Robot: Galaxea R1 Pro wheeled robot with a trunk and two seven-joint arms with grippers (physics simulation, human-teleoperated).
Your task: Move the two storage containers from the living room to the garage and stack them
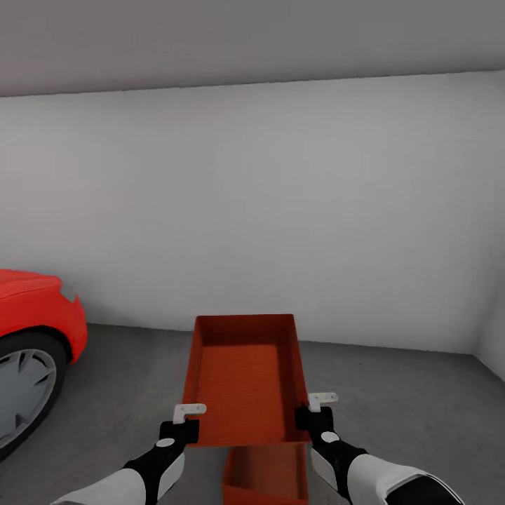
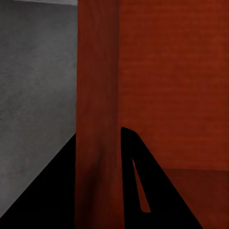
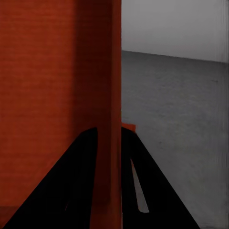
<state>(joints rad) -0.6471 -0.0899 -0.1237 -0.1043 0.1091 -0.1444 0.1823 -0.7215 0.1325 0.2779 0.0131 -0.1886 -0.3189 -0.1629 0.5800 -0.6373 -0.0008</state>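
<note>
Closest to us in the head view, our two arms reach forward and hold up one orange-red container [image 1: 245, 375] between them, clear of the floor [image 1: 407, 414]. Behind it all stands the white-grey garage wall [image 1: 280, 210], meeting the dark grey concrete floor, with the front of a red car [image 1: 31, 322] and its wheel at the left edge, well apart from the containers. We see the held container from above, open-topped and tilted a little away from us, its ribbed bottom showing. Directly under its near edge sits the second container [image 1: 270, 477] low down by the robot; we cannot tell whether the two touch. Our left gripper [image 1: 188, 415] pinches the held container's left wall near the close corner, and in the left wrist view that gripper [image 2: 98, 183] has a dark finger on each side of the thin wall [image 2: 98, 95]. Our right gripper [image 1: 317, 407] pinches the right wall the same way, and the right wrist view shows that gripper [image 3: 109, 179] straddling the wall [image 3: 109, 71] with grey floor beyond.
</note>
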